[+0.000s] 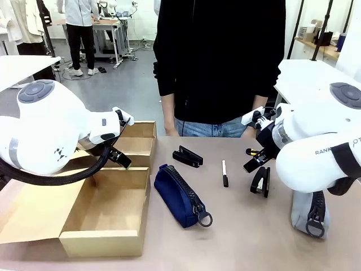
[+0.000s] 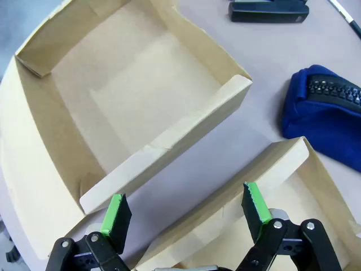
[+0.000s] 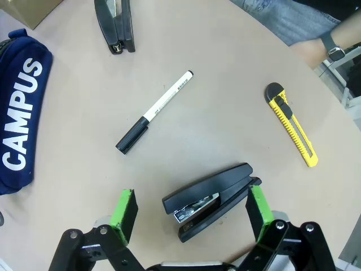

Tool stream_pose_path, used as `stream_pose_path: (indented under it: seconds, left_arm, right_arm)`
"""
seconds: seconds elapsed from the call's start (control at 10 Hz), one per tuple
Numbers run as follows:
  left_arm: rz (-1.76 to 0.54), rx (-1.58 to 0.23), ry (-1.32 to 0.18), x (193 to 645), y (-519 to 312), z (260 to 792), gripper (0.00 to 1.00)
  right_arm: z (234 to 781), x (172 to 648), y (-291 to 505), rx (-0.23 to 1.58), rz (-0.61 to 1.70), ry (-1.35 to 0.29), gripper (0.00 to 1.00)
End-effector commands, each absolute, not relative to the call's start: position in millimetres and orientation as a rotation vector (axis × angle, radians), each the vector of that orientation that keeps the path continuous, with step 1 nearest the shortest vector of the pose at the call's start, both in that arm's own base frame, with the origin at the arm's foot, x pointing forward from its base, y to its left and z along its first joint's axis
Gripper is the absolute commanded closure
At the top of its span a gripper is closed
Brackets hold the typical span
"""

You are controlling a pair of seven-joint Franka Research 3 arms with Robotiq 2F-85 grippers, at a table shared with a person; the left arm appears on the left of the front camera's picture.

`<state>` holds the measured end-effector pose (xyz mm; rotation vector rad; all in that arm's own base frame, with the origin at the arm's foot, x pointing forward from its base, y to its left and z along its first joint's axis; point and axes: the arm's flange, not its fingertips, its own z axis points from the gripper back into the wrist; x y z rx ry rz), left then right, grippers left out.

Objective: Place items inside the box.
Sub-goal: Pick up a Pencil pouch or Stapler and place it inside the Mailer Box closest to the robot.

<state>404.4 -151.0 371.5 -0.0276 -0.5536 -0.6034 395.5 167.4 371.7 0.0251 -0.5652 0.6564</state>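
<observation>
The left gripper (image 2: 186,208) hung open above the box (image 1: 101,244) wall; the navy "CAMPUS" pouch (image 1: 179,193), far stapler (image 1: 187,156) and pen (image 1: 224,173) lay outside it on the table (image 1: 254,237); the right gripper (image 3: 189,210) hung open above the table by the near stapler (image 3: 211,197); the grey pouch (image 1: 309,213) lay rightmost.

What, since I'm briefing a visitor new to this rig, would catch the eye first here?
The open cardboard box sits at the robot's left, with nothing seen inside and the left gripper open above its walls. At the right, the right gripper hangs open above the table, near a black stapler. Between them lies a navy zip pouch lettered CAMPUS, beside a white pen with black cap.
</observation>
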Motion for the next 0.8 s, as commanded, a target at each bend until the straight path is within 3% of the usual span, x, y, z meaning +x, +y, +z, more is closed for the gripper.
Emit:
stream_pose_path:
  seconds: [0.0,0.7]
  left_arm:
    - [-0.604,-0.028,-0.553,404.3,-151.0,371.4,0.0]
    - [-0.604,-0.028,-0.553,404.3,-151.0,371.4,0.0]
  right_arm:
    - [371.7,395.5,167.4,0.025,0.656,-0.565,0.0]
    - [371.7,395.5,167.4,0.025,0.656,-0.565,0.0]
